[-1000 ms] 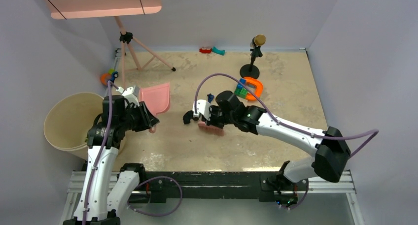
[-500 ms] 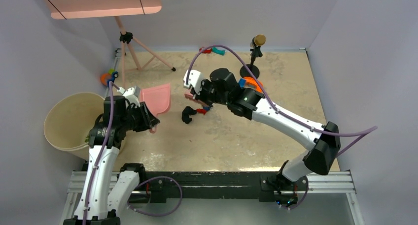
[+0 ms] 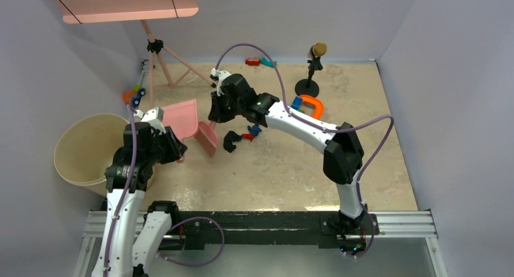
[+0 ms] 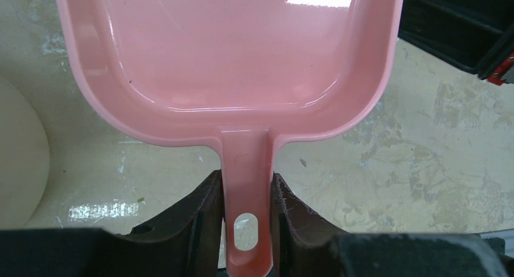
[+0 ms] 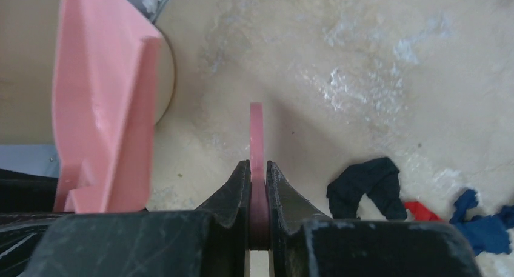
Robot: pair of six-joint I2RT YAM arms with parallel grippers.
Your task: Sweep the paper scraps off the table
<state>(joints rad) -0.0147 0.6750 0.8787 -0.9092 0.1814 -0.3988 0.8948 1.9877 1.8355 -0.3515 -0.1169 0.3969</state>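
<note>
- Paper scraps, one black, one red and one dark blue, are lying on the table just right of the pink dustpan, clear of its rim.
- Clamping the dustpan's handle from both sides, the left gripper is holding the pan with its open mouth pointing away from the fingers.
- Pinching a thin pink handle tightly, the right gripper is holding a brush just beside the dustpan's right edge, between the pan and the scraps.
- A beige bucket is standing just left of the dustpan.
- An orange horseshoe is sitting well to the dustpan's right, beyond the scraps.
</note>
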